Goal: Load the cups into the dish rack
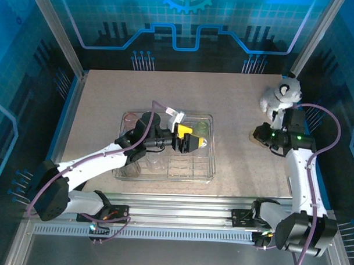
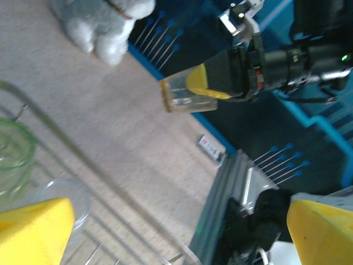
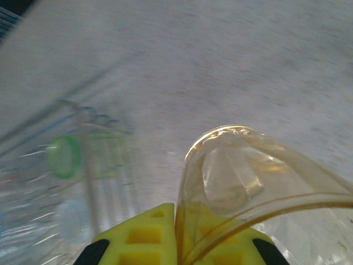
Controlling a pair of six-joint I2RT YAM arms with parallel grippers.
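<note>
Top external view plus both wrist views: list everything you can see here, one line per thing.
amber cup: one, see-through amber, gripped by its wall, to the right of the rack
green cup: one, see-through green, in the rack's far right corner
clear cup: at least one, colourless, in the rack; exact count hard to tell
dish rack: one, silver wire, middle of the table
plush toy: one, white and grey, far right corner of the table
table: one, beige
left arm: one, white and black, reaching over the rack, yellow jaws open
right arm: one, white and black, yellow jaws shut on the amber cup
</note>
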